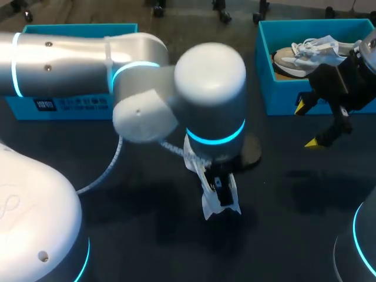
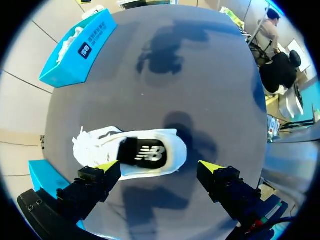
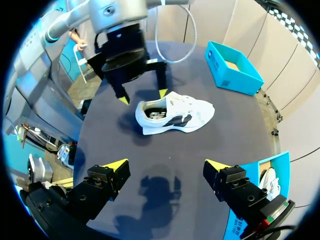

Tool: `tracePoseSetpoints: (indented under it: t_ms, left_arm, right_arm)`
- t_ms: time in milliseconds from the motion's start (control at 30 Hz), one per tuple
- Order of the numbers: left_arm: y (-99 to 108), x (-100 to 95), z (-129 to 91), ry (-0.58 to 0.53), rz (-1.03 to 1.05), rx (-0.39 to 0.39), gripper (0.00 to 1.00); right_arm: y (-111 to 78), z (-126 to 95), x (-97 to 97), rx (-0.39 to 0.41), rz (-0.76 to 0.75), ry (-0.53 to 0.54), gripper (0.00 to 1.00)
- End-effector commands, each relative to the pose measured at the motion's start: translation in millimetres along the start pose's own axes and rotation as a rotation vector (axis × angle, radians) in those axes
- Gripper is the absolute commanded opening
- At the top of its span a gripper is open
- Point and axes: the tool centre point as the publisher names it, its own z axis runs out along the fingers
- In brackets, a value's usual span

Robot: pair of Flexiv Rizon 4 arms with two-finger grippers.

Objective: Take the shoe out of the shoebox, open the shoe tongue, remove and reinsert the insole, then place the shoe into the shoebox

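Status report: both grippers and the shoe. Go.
Left gripper open, hovering over the shoe, heel end. Right gripper open, empty, by the shoebox. Shoe out, upright on the table, insole in. Second shoe lies in that shoebox.

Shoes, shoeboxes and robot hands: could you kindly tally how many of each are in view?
Shoes: 2, white shoe on the table, second shoe in the right shoebox
Shoeboxes: 2, left shoebox and the right one, both blue
Hands: 2, left hand, right hand, both open
Total: 6
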Motion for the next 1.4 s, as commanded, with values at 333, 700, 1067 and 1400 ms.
tracePoseSetpoints:
  t_ms: [333, 700, 1067, 1400]
  left_arm:
    - [-6.6, 19.2, 43.0, -0.045, 0.004, -0.009, 1.00]
    - [-7.2, 26.3, 77.4, -0.068, -0.030, -0.042, 1.00]
    - [4.8, 28.6, 88.7, -0.052, -0.072, -0.086, 0.11]
    - [12.9, 27.4, 76.5, 0.011, -0.068, -0.100, 0.00]
  right_arm:
    - [0.1, 1.0, -0.6, 0.002, 0.001, 0.000, 1.00]
    - [0.1, 1.0, -0.6, 0.002, 0.001, 0.000, 1.00]
    - [0.1, 1.0, -0.6, 0.002, 0.001, 0.000, 1.00]
    - [0.1, 1.0, -0.6, 0.002, 0.001, 0.000, 1.00]
